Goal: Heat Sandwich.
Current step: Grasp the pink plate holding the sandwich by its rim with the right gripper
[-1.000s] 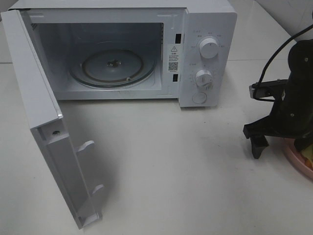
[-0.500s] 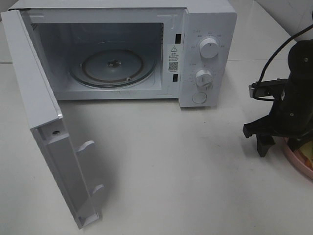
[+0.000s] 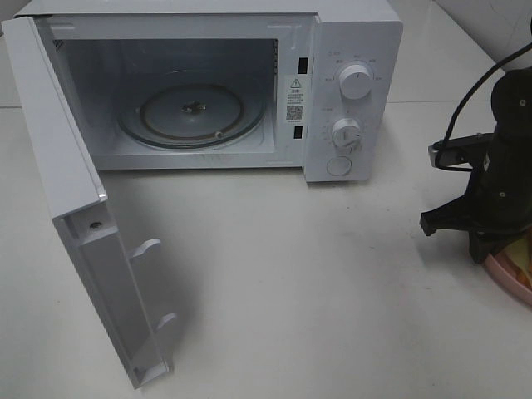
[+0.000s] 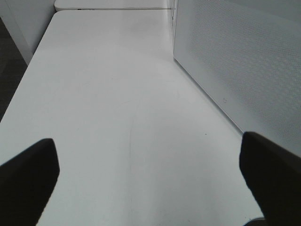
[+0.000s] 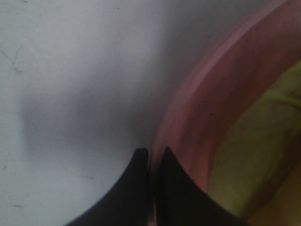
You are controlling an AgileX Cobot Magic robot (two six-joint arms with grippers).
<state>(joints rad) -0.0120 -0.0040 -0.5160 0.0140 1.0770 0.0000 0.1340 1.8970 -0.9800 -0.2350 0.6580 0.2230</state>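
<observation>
The sandwich (image 5: 256, 155) shows as a pale yellow-green layer lying on a round pink plate (image 5: 211, 108) in the right wrist view. In the exterior view only a sliver of the sandwich (image 3: 525, 264) and of the plate (image 3: 509, 278) shows at the far right edge of the table. My right gripper (image 3: 485, 252) stands over the plate's near-left rim. Its two black fingers (image 5: 136, 188) are shut on the rim, one outside and one inside the plate. My left gripper (image 4: 150, 179) is open over bare table beside the microwave door, holding nothing.
The white microwave (image 3: 353, 50) stands at the back with its door (image 3: 66, 191) swung wide open to the left. Its glass turntable (image 3: 191, 112) carries nothing. Two knobs and a button sit on its right panel. A black cable runs off the right arm.
My right gripper's fingers have closed from wide apart onto the pink plate's rim, the outer finger swinging right toward the plate. The left gripper and the microwave have not moved.
</observation>
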